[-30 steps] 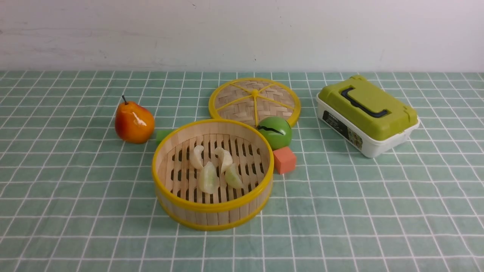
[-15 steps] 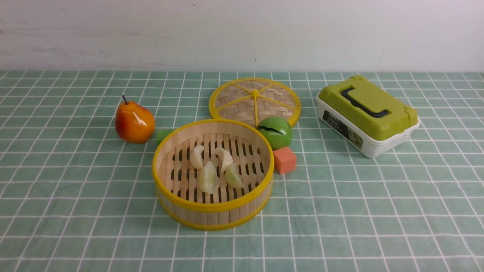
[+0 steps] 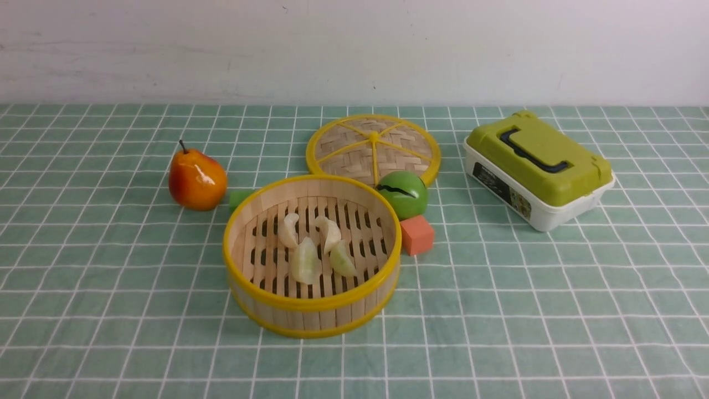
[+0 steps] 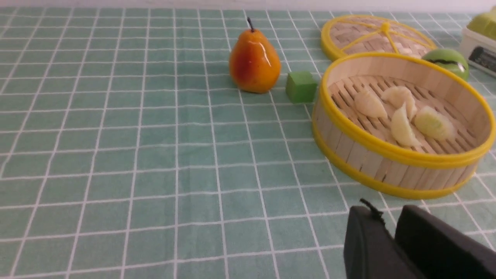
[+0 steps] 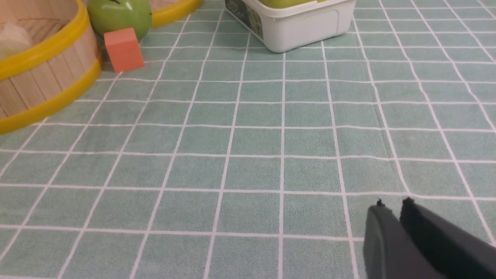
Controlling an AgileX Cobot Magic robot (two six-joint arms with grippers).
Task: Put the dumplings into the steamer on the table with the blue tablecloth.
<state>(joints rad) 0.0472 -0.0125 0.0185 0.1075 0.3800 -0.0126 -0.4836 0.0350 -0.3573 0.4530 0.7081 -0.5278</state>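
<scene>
From the front you see all four dumplings (image 3: 313, 246) resting inside the steamer (image 3: 311, 310), as a second ago; nothing on the desk (image 3: 111, 288) has shifted, so the job looks finished. Your left wrist view shows the left gripper (image 4: 389, 228) fingers nearly together, empty, near the steamer. Your right wrist view shows the right gripper (image 5: 392, 211) fingers barely apart, empty

you get bright, even light with only soft, short shadows. a white glare spot sits on the pear (image 3: 197, 178). both wrist views blur slightly, and the dark end effector (image 4: 391, 228) tips look soft.
</scene>
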